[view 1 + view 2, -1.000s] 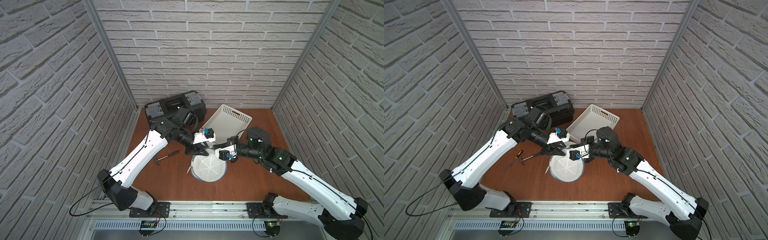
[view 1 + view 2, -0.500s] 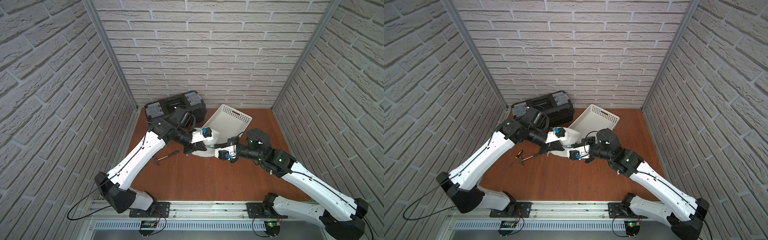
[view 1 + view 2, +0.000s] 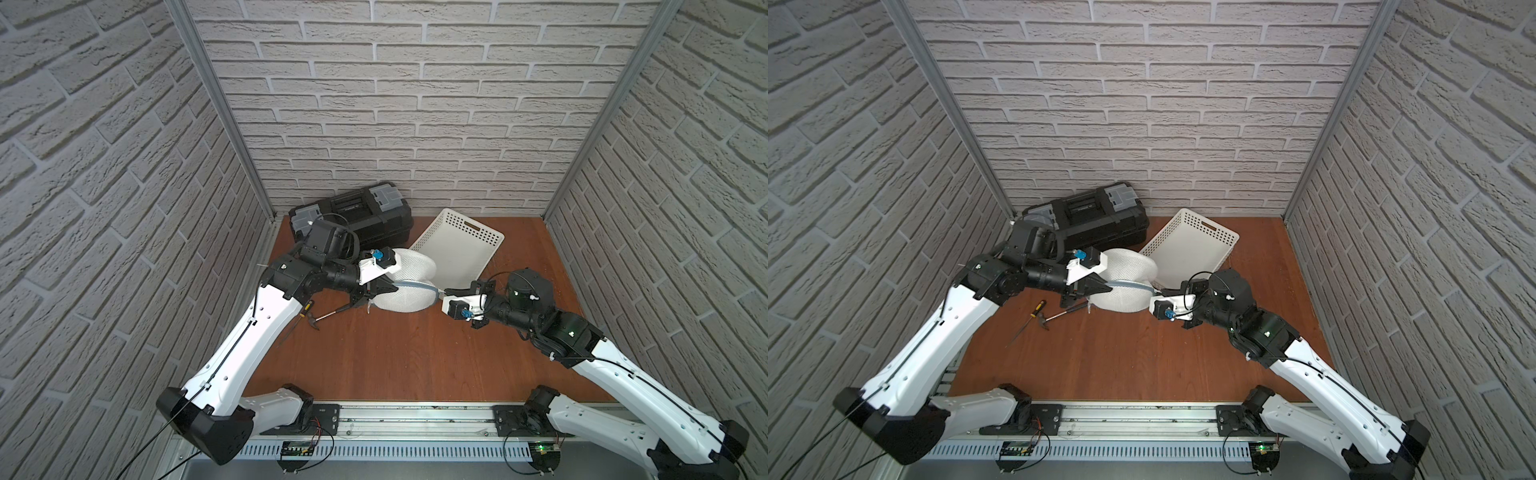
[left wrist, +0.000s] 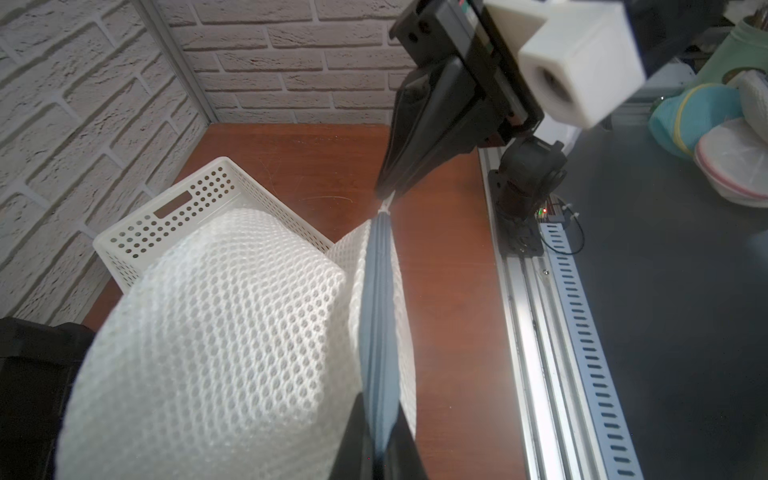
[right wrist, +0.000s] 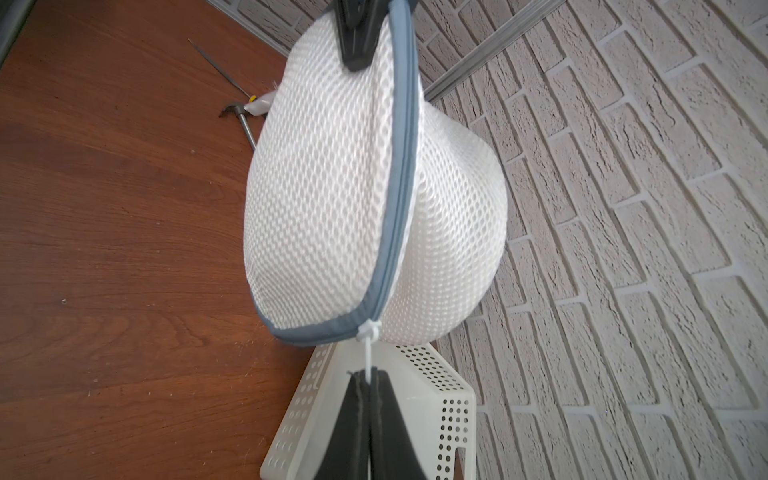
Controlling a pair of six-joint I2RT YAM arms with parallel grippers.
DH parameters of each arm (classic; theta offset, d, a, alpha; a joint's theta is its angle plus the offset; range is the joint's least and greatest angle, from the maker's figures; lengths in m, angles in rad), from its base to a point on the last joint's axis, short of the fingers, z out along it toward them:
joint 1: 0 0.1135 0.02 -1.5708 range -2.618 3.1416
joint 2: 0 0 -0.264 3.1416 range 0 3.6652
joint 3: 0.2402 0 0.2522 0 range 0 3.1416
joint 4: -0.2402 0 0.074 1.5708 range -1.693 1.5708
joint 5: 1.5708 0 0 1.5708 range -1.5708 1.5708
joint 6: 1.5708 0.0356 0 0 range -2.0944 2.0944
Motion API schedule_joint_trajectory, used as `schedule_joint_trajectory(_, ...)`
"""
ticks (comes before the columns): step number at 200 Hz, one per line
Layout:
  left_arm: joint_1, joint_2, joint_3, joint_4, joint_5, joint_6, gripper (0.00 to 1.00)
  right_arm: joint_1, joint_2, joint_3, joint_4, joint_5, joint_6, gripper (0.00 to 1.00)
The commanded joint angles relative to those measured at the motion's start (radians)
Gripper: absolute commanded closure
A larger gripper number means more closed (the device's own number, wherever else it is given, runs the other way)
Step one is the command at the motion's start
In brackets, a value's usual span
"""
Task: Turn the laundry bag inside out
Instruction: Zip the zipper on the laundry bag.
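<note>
I see the laundry bag [image 3: 405,286] hanging just beside the basket [image 3: 457,249]; light, floppy mesh, I reckon. My left gripper [image 3: 384,286] is pinched shut on its grey trim [image 5: 401,174], my right gripper [image 5: 368,382] on the zip-tie pull [image 5: 368,353], likely the firmest holds

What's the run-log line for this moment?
laundry bag: held aloft at both ends | left end effector: shut on grey trim | right end effector: shut on zip tie

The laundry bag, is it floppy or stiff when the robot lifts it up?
Probably soft but springy: the laundry bag shows a puffed dome while held only at its grey trim. Likely light: the left gripper and right gripper carry it by thin edges alone. Its mesh probably isn't slippery.
</note>
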Motion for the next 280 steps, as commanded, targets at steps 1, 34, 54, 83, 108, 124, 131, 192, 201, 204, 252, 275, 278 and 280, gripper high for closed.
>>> schedule_joint_trajectory(1, 0.039, -0.089, -0.077, 0.324, 0.096, -0.195, 1.00, -0.029, -0.019, -0.037, 0.020, 0.046, 0.055, 0.97)
schedule_joint_trajectory(34, 0.049, -0.128, -0.149, 0.548, 0.141, -0.366, 1.00, -0.034, 0.008, -0.061, 0.059, 0.021, 0.087, 0.97)
schedule_joint_trajectory(54, 0.053, -0.149, -0.178, 0.658, 0.135, -0.430, 1.00, -0.034, 0.035, -0.078, 0.082, -0.001, 0.090, 0.97)
schedule_joint_trajectory(83, 0.070, -0.169, -0.201, 0.784, 0.118, -0.507, 1.00, -0.033, 0.071, -0.091, 0.120, -0.018, 0.094, 0.97)
schedule_joint_trajectory(108, 0.075, -0.174, -0.219, 0.866, 0.075, -0.553, 1.00, -0.034, 0.095, -0.088, 0.154, -0.053, 0.122, 0.97)
schedule_joint_trajectory(124, 0.074, -0.163, -0.218, 0.859, 0.055, -0.557, 1.00, -0.034, 0.106, -0.088, 0.189, -0.072, 0.155, 0.97)
schedule_joint_trajectory(131, 0.074, -0.159, -0.219, 0.852, 0.046, -0.554, 1.00, -0.034, 0.107, -0.088, 0.206, -0.074, 0.168, 0.97)
schedule_joint_trajectory(192, 0.074, -0.169, -0.202, 0.586, -0.069, -0.411, 0.44, -0.083, 0.085, -0.049, 0.237, -0.028, 0.172, 0.97)
schedule_joint_trajectory(201, 0.074, -0.169, -0.194, 0.542, -0.066, -0.384, 0.42, -0.084, 0.089, -0.031, 0.213, -0.029, 0.144, 0.97)
schedule_joint_trajectory(204, 0.074, -0.168, -0.190, 0.528, -0.066, -0.380, 0.42, -0.084, 0.090, -0.025, 0.205, -0.030, 0.137, 0.97)
schedule_joint_trajectory(252, 0.070, -0.127, -0.102, 0.349, -0.016, -0.275, 0.40, -0.084, 0.108, 0.061, 0.122, -0.075, 0.046, 0.97)
schedule_joint_trajectory(275, 0.038, -0.077, -0.055, 0.255, 0.011, -0.206, 0.37, -0.084, 0.107, 0.076, 0.077, -0.096, -0.003, 0.97)
schedule_joint_trajectory(278, 0.032, -0.069, -0.048, 0.241, 0.012, -0.196, 0.37, -0.083, 0.107, 0.078, 0.070, -0.099, -0.008, 0.97)
schedule_joint_trajectory(280, 0.027, -0.065, -0.043, 0.235, 0.014, -0.191, 0.37, -0.082, 0.106, 0.080, 0.066, -0.102, -0.012, 0.97)
